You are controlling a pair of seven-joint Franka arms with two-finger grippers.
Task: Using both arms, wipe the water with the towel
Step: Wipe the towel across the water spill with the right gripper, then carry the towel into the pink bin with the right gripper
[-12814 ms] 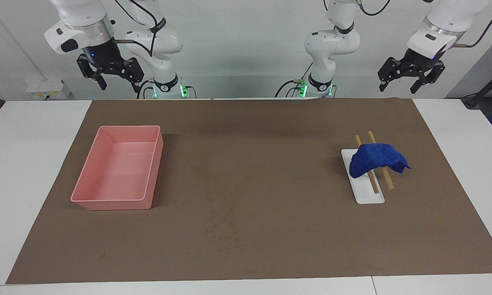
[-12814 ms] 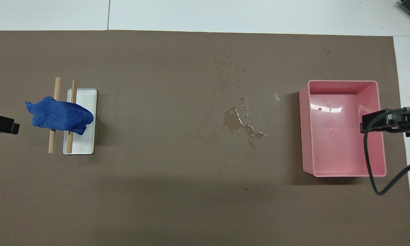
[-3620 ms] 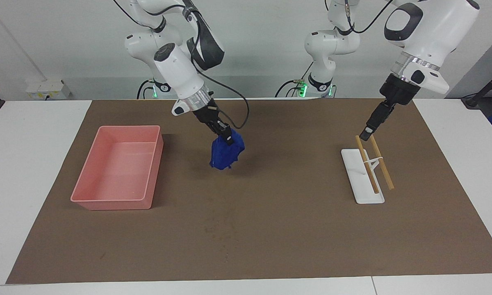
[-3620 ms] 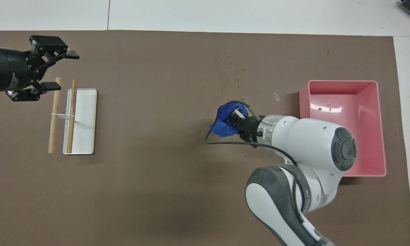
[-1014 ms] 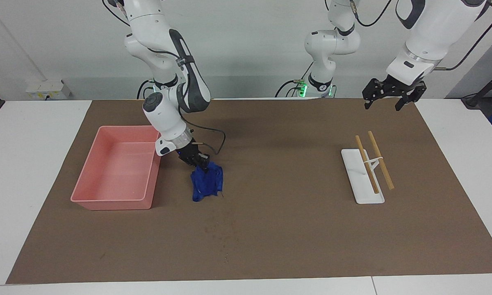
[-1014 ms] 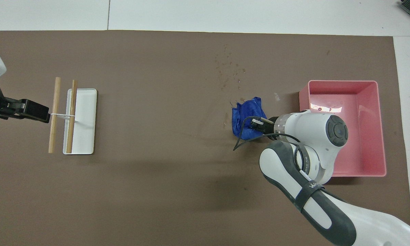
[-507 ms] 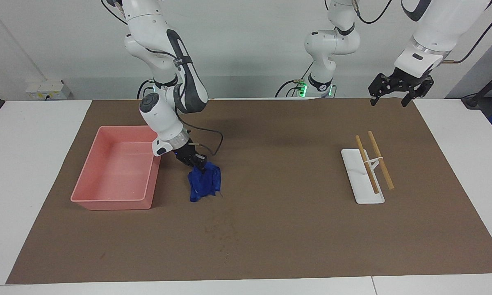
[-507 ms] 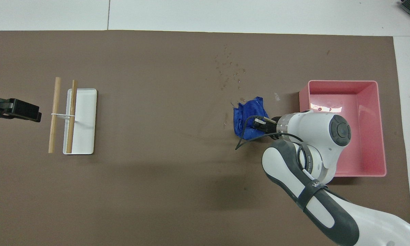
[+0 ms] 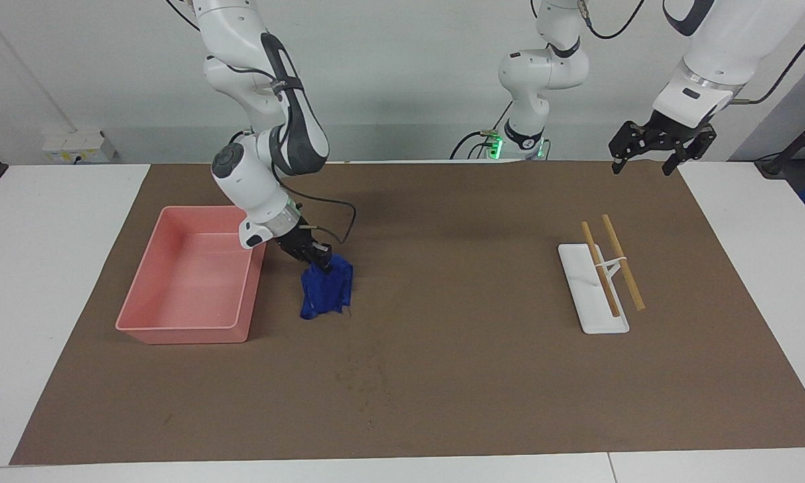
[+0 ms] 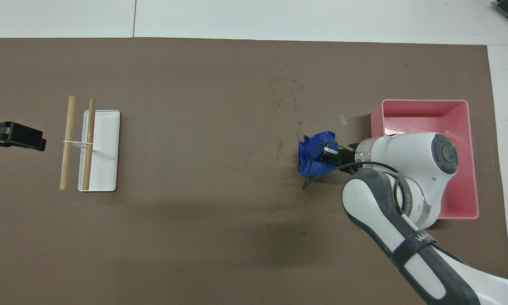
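Clearly pinched at its bunched top between the right gripper's (image 9: 320,261) closed fingers, hanging limp below them beside the pink tray (image 9: 149,268): the towel (image 9: 324,290), judged soft, light and best gripped there; left gripper (image 9: 661,149) spread, waiting.
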